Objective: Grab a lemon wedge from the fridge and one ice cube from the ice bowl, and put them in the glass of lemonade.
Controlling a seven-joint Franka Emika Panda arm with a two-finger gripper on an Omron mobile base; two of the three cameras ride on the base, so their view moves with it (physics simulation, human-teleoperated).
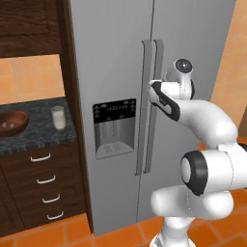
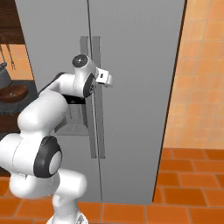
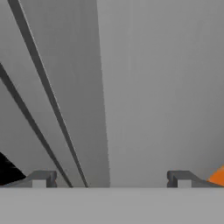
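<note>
tool (image 3: 111, 179) spread wide | fridge (image 1: 111, 58) shut | handles (image 1: 152, 106) probably between tips

Grey fridge (image 1: 116, 62) shut; left of it, lemonade glass (image 1: 58, 117) upright beside the wooden ice bowl (image 1: 13, 126) — whitish cubes inside.

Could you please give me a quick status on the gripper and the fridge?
Gripper open, empty, right at the fridge handles. Both doors shut. Glass of lemonade and ice bowl wait on the counter. Nothing in the way.
</note>
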